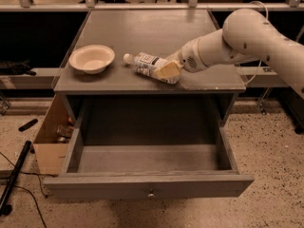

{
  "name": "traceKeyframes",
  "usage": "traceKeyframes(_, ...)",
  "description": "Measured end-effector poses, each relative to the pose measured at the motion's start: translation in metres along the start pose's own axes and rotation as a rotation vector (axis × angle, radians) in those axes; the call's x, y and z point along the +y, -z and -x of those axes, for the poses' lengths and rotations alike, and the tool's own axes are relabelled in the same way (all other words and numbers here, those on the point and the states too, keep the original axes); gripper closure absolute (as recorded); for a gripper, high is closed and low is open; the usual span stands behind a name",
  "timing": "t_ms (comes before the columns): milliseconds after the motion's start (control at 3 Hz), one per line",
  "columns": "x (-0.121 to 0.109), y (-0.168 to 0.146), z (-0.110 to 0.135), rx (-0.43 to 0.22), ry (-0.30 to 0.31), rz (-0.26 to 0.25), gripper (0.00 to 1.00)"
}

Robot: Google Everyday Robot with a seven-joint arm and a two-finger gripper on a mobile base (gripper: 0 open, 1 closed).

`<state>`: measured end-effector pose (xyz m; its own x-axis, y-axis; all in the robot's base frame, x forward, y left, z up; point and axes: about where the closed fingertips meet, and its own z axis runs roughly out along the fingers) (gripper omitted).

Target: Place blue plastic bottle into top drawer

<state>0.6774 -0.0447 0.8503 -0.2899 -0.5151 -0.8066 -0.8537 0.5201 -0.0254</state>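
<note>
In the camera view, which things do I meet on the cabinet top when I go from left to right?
First the cream bowl → blue plastic bottle, lying on its side → gripper, at the bottle's right end → robot arm.

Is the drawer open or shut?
Open: the drawer is pulled out, its inside visible. The end effector is at the bottle on top.
</note>
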Motion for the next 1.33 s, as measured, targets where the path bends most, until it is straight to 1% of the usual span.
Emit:
traceKeyframes(333, 0.001, -0.001, 0.0, 0.003, -0.001, 0.002, 1.0)
traceKeyframes(667, 0.0, 0.002, 0.001, 0.004, -0.025, 0.008, 1.0)
traceKeyframes(1000, 0.001, 0.021, 0.008, -0.01, -0.034, 0.005, 1.0)
traceKeyframes(1333, 0.011, 0.061, 0.013, -0.027, -0.023, -0.007, 1.0)
